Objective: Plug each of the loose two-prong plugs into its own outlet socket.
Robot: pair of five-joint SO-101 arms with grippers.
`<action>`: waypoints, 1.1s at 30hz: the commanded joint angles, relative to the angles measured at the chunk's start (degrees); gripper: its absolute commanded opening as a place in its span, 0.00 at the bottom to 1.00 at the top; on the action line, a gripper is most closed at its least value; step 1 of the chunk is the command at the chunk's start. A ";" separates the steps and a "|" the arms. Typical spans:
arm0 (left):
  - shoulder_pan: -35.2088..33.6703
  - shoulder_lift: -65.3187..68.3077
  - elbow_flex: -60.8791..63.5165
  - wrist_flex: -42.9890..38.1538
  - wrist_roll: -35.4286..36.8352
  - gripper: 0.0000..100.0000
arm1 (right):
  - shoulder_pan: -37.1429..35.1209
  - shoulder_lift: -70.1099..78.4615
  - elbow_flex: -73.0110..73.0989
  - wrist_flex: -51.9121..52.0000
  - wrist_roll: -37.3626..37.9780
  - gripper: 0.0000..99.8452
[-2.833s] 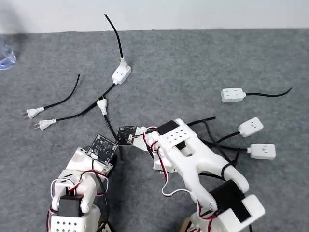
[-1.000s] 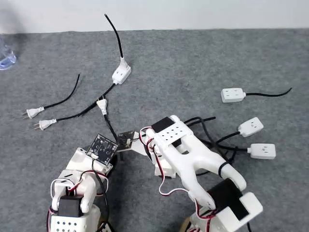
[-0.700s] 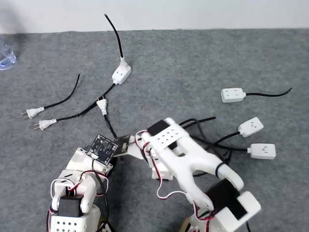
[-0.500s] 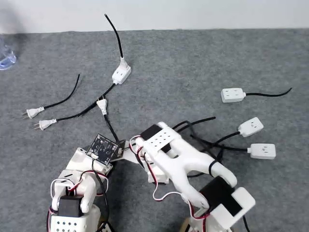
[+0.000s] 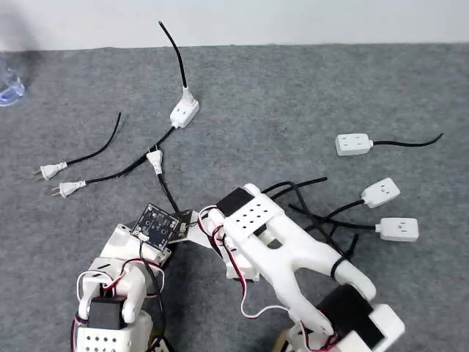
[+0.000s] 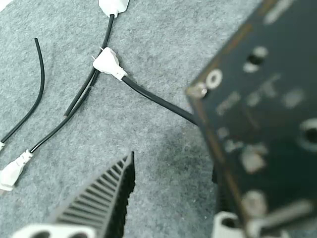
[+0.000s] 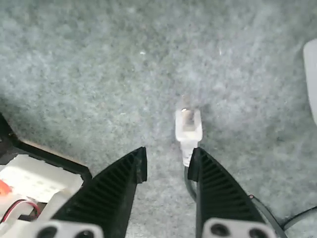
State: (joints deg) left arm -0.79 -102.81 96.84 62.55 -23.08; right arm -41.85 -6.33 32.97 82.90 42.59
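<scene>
R arm (image 5: 293, 249) (the bulkiest item in the high view) has swung across toward L arm (image 5: 121, 282) over the last few sec. Its wrist now sits hard beside the L wrist board (image 5: 155, 224), where there was a gap earlier. The black cords (image 5: 315, 205) alongside it have shifted with it, but the outlet sockets (image 5: 380, 192) on that side have not moved. R gripper (image 7: 168, 153): jaws part open, nothing held. The nearest plug (image 7: 188, 126) lies flat just ahead of one fingertip, prongs pointing away, position unchanged. L gripper (image 6: 168, 183): jaws part open, though its own arm's board partly blocks the view. Assessment: prob. a line-up for a pick; no plug gripped yet, and one of the plugs already seated. Two further plugs (image 5: 48, 171) lie near each other well off to the left, with a far outlet (image 5: 183, 114) beyond the nearest plug. Surface: grey short-pile carpet (image 5: 278, 95). Room: white wall strip (image 5: 293, 22) along the far edge and a clear object (image 5: 7, 84) at the left margin.
</scene>
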 commanded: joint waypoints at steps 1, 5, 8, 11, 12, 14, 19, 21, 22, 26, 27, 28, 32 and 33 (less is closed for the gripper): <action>0.35 -0.44 -0.31 0.00 0.44 0.24 | -0.75 -2.15 0.18 1.19 -0.70 0.14; 0.35 -0.44 -0.31 0.00 0.44 0.24 | -0.75 -0.92 1.93 -1.19 -0.70 0.14; 0.35 -0.44 -0.31 0.00 0.44 0.24 | -0.75 -0.57 2.20 -1.80 -0.70 0.14; 0.35 -0.44 -0.31 0.00 0.44 0.24 | -0.75 -1.01 2.02 -1.71 -0.70 0.14; 0.35 -0.44 -0.31 0.00 0.44 0.24 | -0.75 -1.01 1.85 -1.63 -0.70 0.14; 0.35 -0.44 -0.31 -0.09 0.44 0.24 | -0.31 -1.10 0.26 -1.19 -0.70 0.14; 0.35 -0.44 -0.31 -0.09 0.44 0.24 | 0.31 -0.40 -6.15 -1.27 -0.35 0.05; 0.35 -0.44 -0.31 -0.09 0.44 0.24 | 0.75 -0.31 -6.86 -1.71 0.53 0.01; 0.35 -0.44 -0.31 -0.09 0.44 0.24 | 1.10 -0.31 -6.86 -1.80 1.67 0.03; 0.35 -0.44 -0.31 -0.09 0.44 0.24 | 3.30 1.10 -6.33 -3.03 3.25 0.01; 0.35 -0.44 -0.31 -0.09 0.44 0.24 | 4.18 2.15 -6.42 -3.12 3.34 0.01; 0.35 -0.44 -0.31 0.00 0.44 0.24 | 4.88 3.30 -6.42 -3.74 3.34 0.01; 0.35 -0.44 -0.31 0.00 0.44 0.24 | 6.81 7.87 -6.51 -6.64 5.01 0.01; 0.35 -0.44 -0.31 0.00 0.44 0.24 | 6.81 8.31 -6.86 -6.81 5.80 0.01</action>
State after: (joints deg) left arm -0.79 -102.81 96.84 62.55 -23.08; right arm -36.13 1.05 29.10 77.80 46.37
